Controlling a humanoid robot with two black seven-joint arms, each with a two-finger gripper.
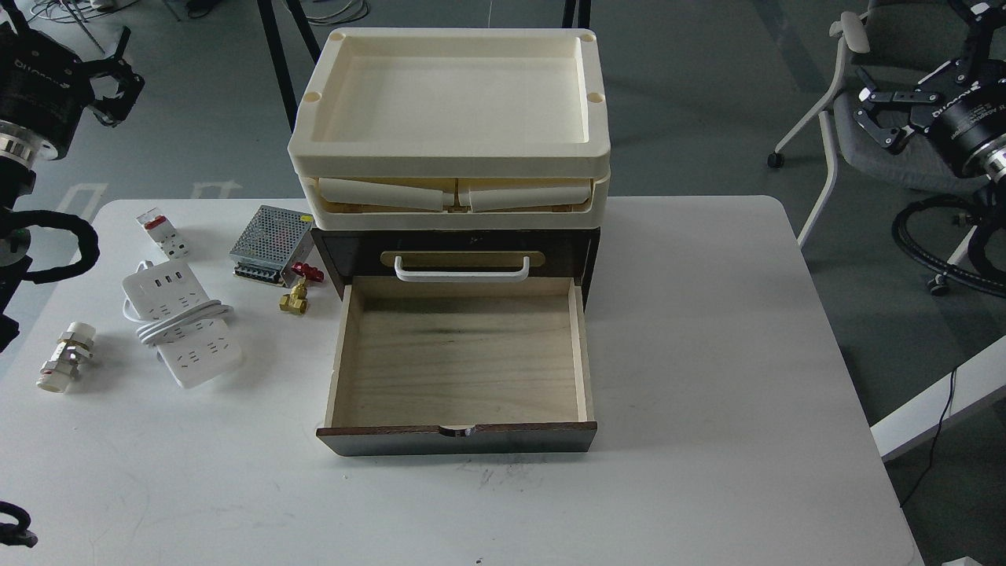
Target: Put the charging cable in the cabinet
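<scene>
- The charging cable [181,325] lies on the white table [707,393], left of the cabinet [460,346] and its pulled-out drawer.
- Left gripper [114,79] hovers spread, well above-left of it.
- Right gripper [888,118] spread, far right.

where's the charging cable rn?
Head view: the charging cable lies on the table's left side, left of the cabinet's open drawer, between the metal power-supply box and the pipe fitting.

cabinet [464,251]: drawer pulled out, bare inside | charging cable [182,325]: on table [707,354], left of drawer | both arms raised, apart
</scene>
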